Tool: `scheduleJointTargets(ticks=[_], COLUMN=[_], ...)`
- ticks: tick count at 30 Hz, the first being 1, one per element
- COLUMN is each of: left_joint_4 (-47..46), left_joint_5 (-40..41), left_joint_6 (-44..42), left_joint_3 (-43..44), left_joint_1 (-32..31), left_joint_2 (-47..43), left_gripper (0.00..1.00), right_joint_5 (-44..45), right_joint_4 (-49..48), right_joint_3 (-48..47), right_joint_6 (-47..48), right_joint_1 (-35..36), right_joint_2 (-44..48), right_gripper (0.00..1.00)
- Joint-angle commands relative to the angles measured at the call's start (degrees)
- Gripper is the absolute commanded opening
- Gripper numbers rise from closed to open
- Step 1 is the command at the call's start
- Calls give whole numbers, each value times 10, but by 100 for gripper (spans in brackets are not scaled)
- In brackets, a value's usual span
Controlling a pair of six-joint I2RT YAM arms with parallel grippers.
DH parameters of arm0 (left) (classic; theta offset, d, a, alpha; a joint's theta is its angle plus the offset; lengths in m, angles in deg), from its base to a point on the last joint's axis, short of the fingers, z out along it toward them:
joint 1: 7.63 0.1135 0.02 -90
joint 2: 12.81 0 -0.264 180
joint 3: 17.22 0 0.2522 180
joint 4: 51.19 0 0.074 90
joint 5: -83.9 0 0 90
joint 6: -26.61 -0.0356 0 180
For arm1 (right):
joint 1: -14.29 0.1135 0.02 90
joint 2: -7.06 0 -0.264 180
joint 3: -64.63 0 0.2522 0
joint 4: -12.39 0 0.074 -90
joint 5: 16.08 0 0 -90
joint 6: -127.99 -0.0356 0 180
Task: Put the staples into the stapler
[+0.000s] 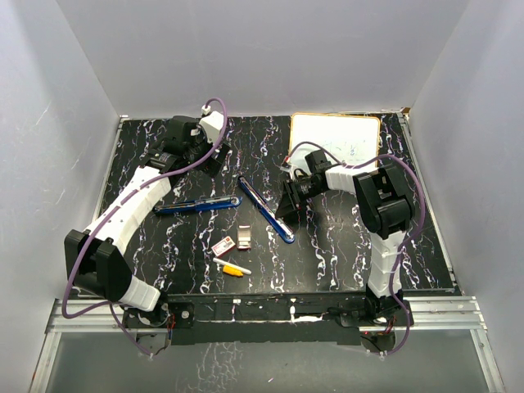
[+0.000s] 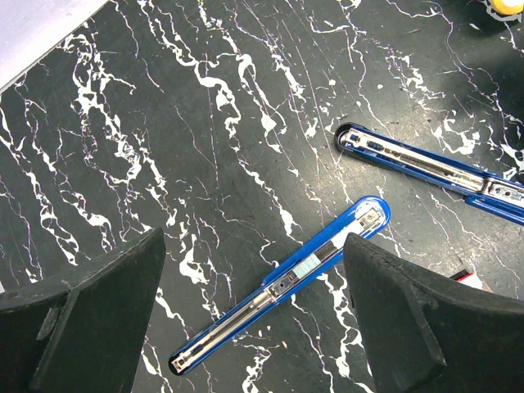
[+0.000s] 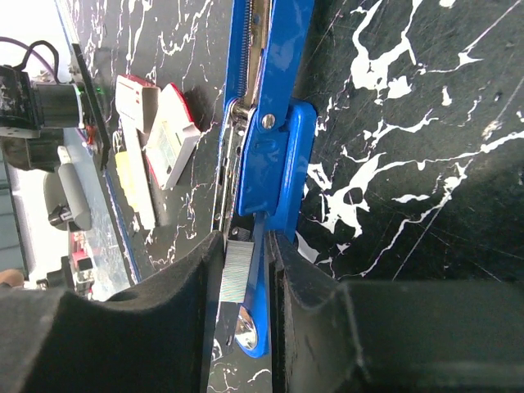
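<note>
Two long blue staplers lie opened on the black marbled table. One point(image 1: 196, 205) point(image 2: 286, 282) sits below my left gripper point(image 1: 214, 160) point(image 2: 254, 327), which hangs open above it, touching nothing. My right gripper point(image 1: 288, 209) point(image 3: 246, 286) is at the near end of the other stapler point(image 1: 262, 205) point(image 3: 274, 147). Its jaws are part open around a silvery strip of staples point(image 3: 237, 274) pressed against the stapler's blue arm. The small red-and-white staple box point(image 1: 232, 244) point(image 3: 168, 135) lies open on the table between the arms.
A yellow-and-white marker point(image 1: 233, 268) point(image 3: 135, 184) lies near the front edge, just below the box. A white board point(image 1: 336, 141) with a yellow rim rests at the back right. Grey walls close in the table on three sides.
</note>
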Motion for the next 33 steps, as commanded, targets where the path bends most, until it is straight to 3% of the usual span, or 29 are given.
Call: scheduleJointTargets(ticks=[1, 33], left_joint_4=[7, 9], left_joint_5=[-5, -11], left_joint_6=[-3, -2], left_joint_3=[-3, 0], left_joint_1=[3, 3], left_joint_2=[-32, -32], left_gripper=[88, 88], right_joint_5=[23, 81], right_joint_4=[-21, 1], right_joint_3=[-23, -68], right_joint_6=[10, 49], right_joint_1=[-2, -3], right_joint_2=[5, 23], right_gripper=[28, 23])
